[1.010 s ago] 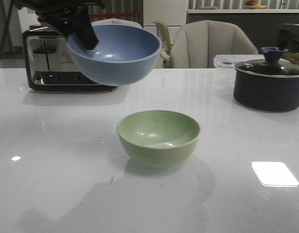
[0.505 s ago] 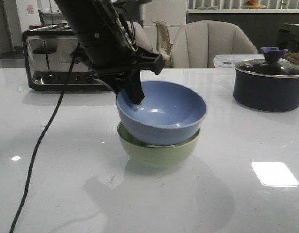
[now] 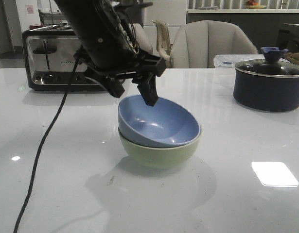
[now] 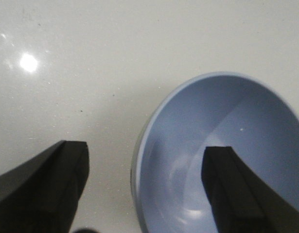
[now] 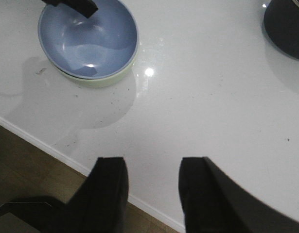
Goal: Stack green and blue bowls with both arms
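The dusty blue bowl [image 3: 159, 124] rests inside the pale green bowl [image 3: 159, 150] at the table's middle, tilted down toward the front right. My left gripper [image 3: 134, 92] is open just above the blue bowl's back left rim, one finger outside it and one over its hollow. In the left wrist view the blue bowl [image 4: 222, 145] has its rim between the spread fingers of the gripper [image 4: 144, 189], touching neither. My right gripper [image 5: 151, 194] is open and empty over the table's front edge, well apart from the blue bowl [image 5: 88, 36] and the green bowl's rim [image 5: 103, 80]. It is out of the front view.
A black-and-steel toaster [image 3: 49, 60] stands at the back left. A dark navy lidded pot [image 3: 268, 82] stands at the back right, also in the right wrist view [image 5: 288, 26]. The left arm's cable [image 3: 40, 145] trails over the table's left side. Chairs stand behind the table.
My left arm brought the blue bowl down into the green bowl, then opened and let it go. The blue bowl has settled lower and tilted.
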Robot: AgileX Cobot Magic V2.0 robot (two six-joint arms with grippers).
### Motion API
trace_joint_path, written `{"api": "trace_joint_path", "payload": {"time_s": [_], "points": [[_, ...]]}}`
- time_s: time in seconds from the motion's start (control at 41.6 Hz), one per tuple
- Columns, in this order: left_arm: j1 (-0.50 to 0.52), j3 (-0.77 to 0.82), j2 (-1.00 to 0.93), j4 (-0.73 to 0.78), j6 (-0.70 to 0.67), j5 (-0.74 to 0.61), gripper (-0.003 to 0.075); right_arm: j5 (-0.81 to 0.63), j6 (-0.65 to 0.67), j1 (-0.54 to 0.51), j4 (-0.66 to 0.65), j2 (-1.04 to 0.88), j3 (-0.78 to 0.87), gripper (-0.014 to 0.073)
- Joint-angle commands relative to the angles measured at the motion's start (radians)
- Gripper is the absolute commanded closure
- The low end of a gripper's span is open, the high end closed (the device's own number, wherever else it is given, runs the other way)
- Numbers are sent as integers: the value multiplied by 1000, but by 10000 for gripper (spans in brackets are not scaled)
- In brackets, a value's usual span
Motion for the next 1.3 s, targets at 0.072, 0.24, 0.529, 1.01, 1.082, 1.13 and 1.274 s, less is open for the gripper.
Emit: {"api": "trace_joint_path", "payload": {"time_s": [0.072,0.24,0.529,1.01,1.082,1.13,1.274], "points": [[3,-27,-216,17,-1,22,200,-57,-3,-1,-17,-3,-25,206],[3,17,-395,17,-1,58,232,-57,-3,-1,-17,-3,-25,206],[3,275,-738,23,-1,56,233,-57,-3,-1,-17,-3,-25,206],[3,724,-1331,28,-1,55,243,-59,-3,-1,-17,-3,-25,206],[3,762,-1385,28,-1,55,244,-59,-3,-1,-17,-3,-25,206],[3,780,-1415,28,-1,55,244,-58,-3,-1,-17,-3,-25,206],[3,805,-1455,28,-1,55,265,-57,-3,-1,-17,-3,-25,292]]}}
